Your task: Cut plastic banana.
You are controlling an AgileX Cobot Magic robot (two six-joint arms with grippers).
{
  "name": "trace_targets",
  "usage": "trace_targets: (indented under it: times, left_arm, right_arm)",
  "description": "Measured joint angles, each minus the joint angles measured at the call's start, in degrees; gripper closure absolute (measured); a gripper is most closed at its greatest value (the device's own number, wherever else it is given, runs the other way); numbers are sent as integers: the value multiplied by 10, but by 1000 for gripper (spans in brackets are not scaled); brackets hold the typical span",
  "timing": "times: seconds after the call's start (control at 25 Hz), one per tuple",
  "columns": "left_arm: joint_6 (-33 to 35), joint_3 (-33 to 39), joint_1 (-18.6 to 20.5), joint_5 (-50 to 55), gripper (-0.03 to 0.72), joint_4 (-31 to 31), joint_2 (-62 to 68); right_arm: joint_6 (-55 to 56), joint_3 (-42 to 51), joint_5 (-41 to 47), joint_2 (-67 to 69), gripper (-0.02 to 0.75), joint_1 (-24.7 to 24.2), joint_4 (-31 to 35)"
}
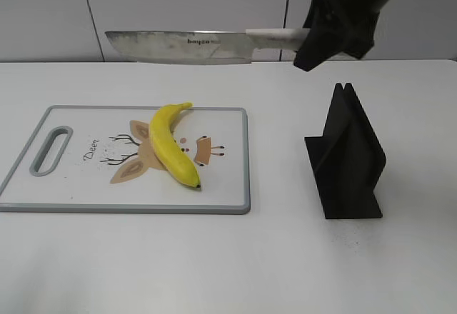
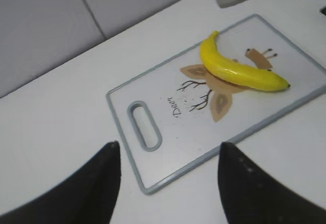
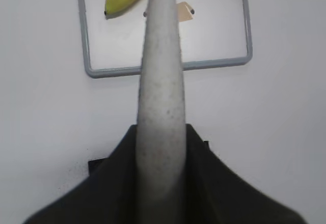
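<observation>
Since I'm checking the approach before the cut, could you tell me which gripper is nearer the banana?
Right. The right gripper holds the knife above the banana, off to its right. The left gripper hangs open beyond the board's handle end.

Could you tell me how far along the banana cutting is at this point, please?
Done: the right gripper has the knife by its white handle, lifted clear of the black stand. In hand: the blade hangs level, high over the cutting board. Left: the banana lies whole and uncut. The left gripper is open and idle.
</observation>
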Motion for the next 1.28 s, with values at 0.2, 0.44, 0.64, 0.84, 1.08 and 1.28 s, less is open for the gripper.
trace_targets:
  times: [0.2, 0.44, 0.64, 0.84, 1.08, 1.28]
  left_arm:
    - [188, -84, -3, 30, 109, -102, 152]
    - [314, -235, -3, 95, 109, -150, 342]
    - [363, -341, -7, 120, 111, -153, 460]
    - [371, -404, -48, 116, 111, -128, 550]
    - [373, -421, -88, 109, 133, -101, 623]
    - [373, -421, -89, 99, 202, -96, 652]
  right_arm:
    - [-26, -86, 17, 59, 554, 0, 4]
    - [-50, -148, 25, 118, 554, 0, 18]
    - [-71, -189, 26, 158, 555, 0, 38]
    - [-96, -197, 26, 185, 555, 0, 56]
    - [-103, -198, 26, 199, 555, 0, 57]
    - [-104, -199, 25, 200, 555, 0, 65]
